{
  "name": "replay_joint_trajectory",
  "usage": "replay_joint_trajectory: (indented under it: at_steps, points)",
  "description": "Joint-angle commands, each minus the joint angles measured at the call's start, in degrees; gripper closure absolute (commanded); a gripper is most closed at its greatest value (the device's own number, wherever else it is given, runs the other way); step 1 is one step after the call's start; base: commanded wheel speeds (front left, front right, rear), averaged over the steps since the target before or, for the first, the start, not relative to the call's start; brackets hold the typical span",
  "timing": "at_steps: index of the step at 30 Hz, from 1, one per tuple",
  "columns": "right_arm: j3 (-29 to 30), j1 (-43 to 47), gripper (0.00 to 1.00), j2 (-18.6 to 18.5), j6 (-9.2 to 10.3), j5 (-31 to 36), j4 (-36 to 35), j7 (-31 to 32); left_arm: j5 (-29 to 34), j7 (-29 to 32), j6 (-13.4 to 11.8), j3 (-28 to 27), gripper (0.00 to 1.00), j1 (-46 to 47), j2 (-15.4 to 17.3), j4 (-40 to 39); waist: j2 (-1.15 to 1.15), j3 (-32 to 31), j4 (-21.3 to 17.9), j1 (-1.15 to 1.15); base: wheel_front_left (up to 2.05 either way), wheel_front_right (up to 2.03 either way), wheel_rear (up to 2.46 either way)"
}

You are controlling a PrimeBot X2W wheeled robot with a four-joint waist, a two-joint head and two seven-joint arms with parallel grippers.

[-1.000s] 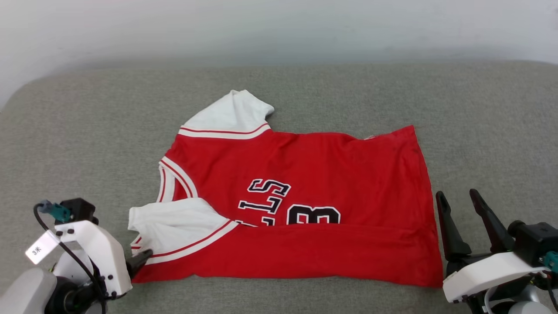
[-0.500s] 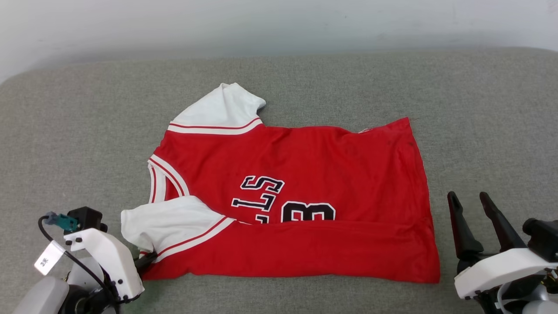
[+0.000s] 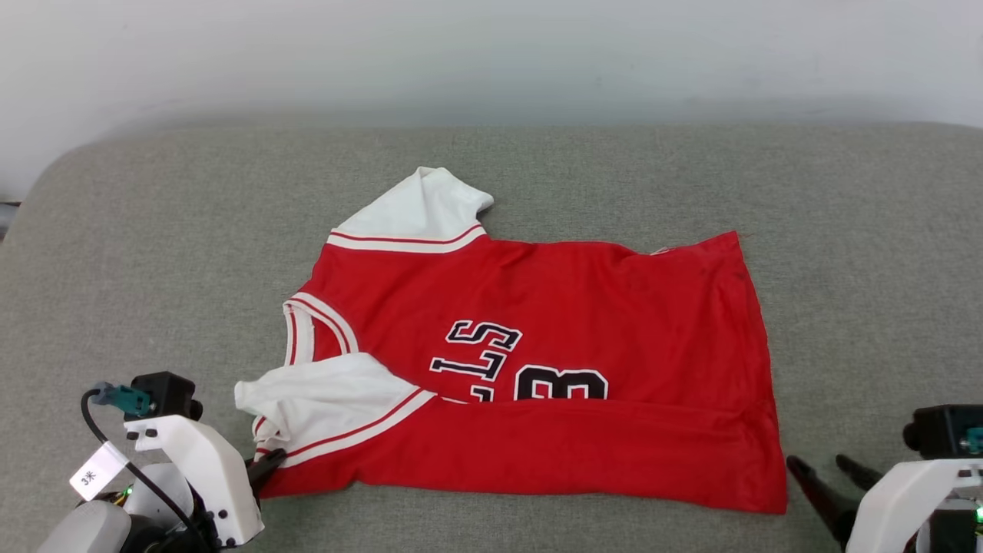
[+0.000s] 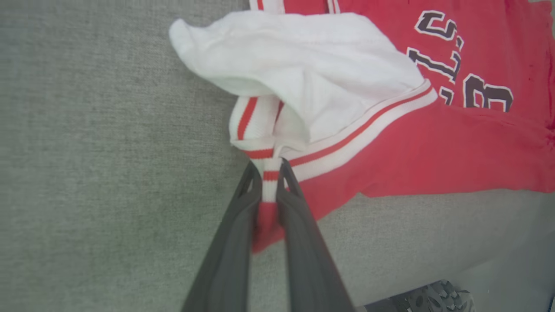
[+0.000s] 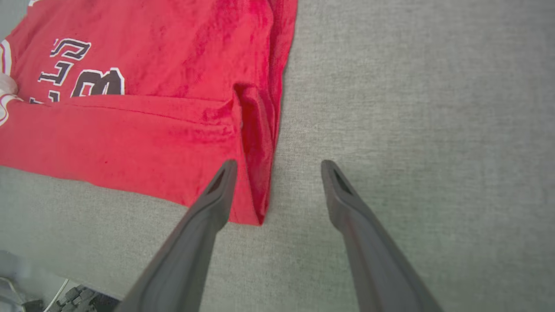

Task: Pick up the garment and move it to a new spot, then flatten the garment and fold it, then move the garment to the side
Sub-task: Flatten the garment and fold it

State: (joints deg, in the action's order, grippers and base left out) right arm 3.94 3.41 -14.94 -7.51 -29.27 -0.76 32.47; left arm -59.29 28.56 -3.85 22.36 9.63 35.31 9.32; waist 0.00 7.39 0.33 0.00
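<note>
The garment (image 3: 553, 322), a red shirt with white sleeves and dark lettering, lies spread on the grey cushion with its near long edge folded over. My left gripper (image 3: 269, 463) is at its near left corner, shut on the striped cuff fabric (image 4: 269, 173) pinched between the dark fingers (image 4: 299, 225). My right gripper (image 3: 825, 472) stands open at the near right corner of the garment (image 5: 256, 190). In the right wrist view one finger (image 5: 217, 190) hovers over the red hem and the other sits over bare cushion, nothing between them.
The grey upholstered surface (image 3: 860, 253) extends around the shirt on all sides, with a pale wall (image 3: 491, 54) behind it. Its rounded corner is at the far left, away from the arms.
The left gripper has closed on the shirt's near left cuff. The right gripper has dropped lower toward the near right corner, still open. The head camera shifted slightly.
</note>
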Motion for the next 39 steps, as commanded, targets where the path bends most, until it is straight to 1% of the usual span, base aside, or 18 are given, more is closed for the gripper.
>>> replay_joint_trajectory:
  at_steps: [1,3,6,15,16,17,18,19,26,29,32,34,39]
  points:
    - [-0.6,0.3,0.00,-0.5,0.05,-0.4,-0.3,1.1,0.4,-0.3,-0.3,0.2,1.00,-0.2,0.1,-0.6,0.00,0.3,0.3,0.00,0.00,0.00,0.00]
    - [-1.8,0.0,0.00,-0.8,0.05,-0.9,-0.2,3.5,0.7,-0.2,-0.6,0.3,1.00,0.2,0.1,-1.8,0.00,0.9,0.7,0.00,0.00,0.00,0.00]
    - [-3.6,-1.6,0.00,-1.0,0.05,-0.9,1.2,5.3,1.2,-0.1,-0.8,0.5,1.00,1.0,0.0,-3.2,0.00,2.0,1.2,0.00,0.00,0.00,0.00]
    - [-9.9,-4.0,0.00,-0.4,0.04,-2.7,9.6,6.8,1.4,-1.5,-0.9,0.6,1.00,0.6,-0.9,-3.4,0.00,3.8,1.9,0.00,0.00,0.00,0.00]
    - [-10.7,-4.4,0.18,-0.3,0.03,-3.1,10.5,6.6,1.4,-1.6,-1.0,0.5,1.00,0.5,-0.9,-3.4,0.00,3.9,1.9,0.00,0.00,0.00,0.00]
    - [-11.4,-4.7,0.60,-0.4,0.02,-3.3,11.3,6.5,1.4,-1.8,-1.0,0.4,1.00,0.4,-1.0,-3.3,0.00,3.8,1.9,0.00,0.00,0.00,0.00]
    - [-12.1,-4.9,0.85,-0.4,0.02,-3.7,11.8,6.3,1.4,-2.0,-1.0,0.4,1.00,0.3,-0.9,-3.3,0.00,3.8,1.8,0.00,0.00,0.00,0.00]
    - [-12.5,-5.3,1.00,-0.5,0.01,-3.9,12.2,5.8,1.5,-2.2,-1.0,0.4,1.00,0.2,-0.9,-3.3,0.00,3.7,1.8,0.00,0.00,0.00,0.00]
    - [-13.1,-7.2,1.00,-3.9,0.05,-5.6,11.4,2.8,1.7,-3.5,-1.2,0.2,1.00,-1.9,-0.3,-4.2,0.00,0.8,1.3,0.00,0.00,0.00,0.00]
    - [-12.8,-5.8,1.00,-4.9,0.05,-6.0,9.8,2.6,1.3,-3.2,-1.8,0.3,1.00,-3.7,0.1,-5.4,0.00,-1.2,1.3,0.00,0.00,0.00,0.00]
    - [-12.4,-3.7,1.00,-5.5,0.05,-6.6,7.7,3.7,1.0,-2.9,-2.5,0.3,1.00,-6.3,0.9,-6.8,0.00,-3.4,1.5,0.00,0.00,0.00,0.00]
    - [-11.8,-1.6,1.00,-5.6,0.05,-6.6,6.4,4.4,0.7,-2.7,-3.3,0.1,1.00,-8.1,1.4,-7.7,0.00,-4.8,1.6,0.00,0.00,0.00,0.00]
    - [-9.7,3.8,1.00,-4.2,0.05,-6.4,3.2,6.9,-0.6,-1.8,-4.9,-0.5,1.00,-12.6,3.0,-9.5,0.00,-7.4,1.7,0.00,0.00,0.00,0.00]
